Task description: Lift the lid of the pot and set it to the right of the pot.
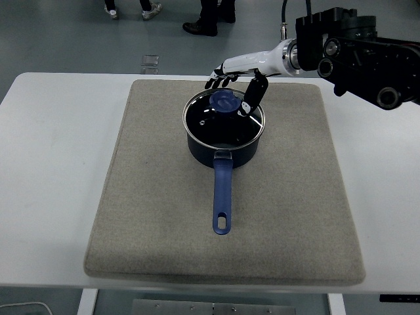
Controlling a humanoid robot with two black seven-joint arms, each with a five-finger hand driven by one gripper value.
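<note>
One pot (224, 139) stands on a grey mat (223, 216) that covers the middle of the white tabletop (52, 164), nearer the far edge than the near one. It is dark blue, and its long blue handle (222, 197) points toward the near edge, ending in a hanging hole. A glass lid (224, 118) with a metal rim sits on the pot, closed, and its round blue knob (224, 100) shows toward the far side of the lid.

Only the right arm (354, 52) shows, coming in from the right edge above the far right corner of the mat. Its black joints lead to a white wrist and the right hand (237, 77), which hovers over the far rim of the pot. The four fingers (216, 77) stretch out toward the left, spread and holding nothing, beyond the knob. The thumb (254, 93) hangs down on the knob's right side, its tip just above the lid glass; whether it touches the lid cannot be told. The hand is wide, with the knob below the gap between thumb and fingers.

Beyond the far edge, on the floor, the shoes and lower legs of some people (210, 16) show.
</note>
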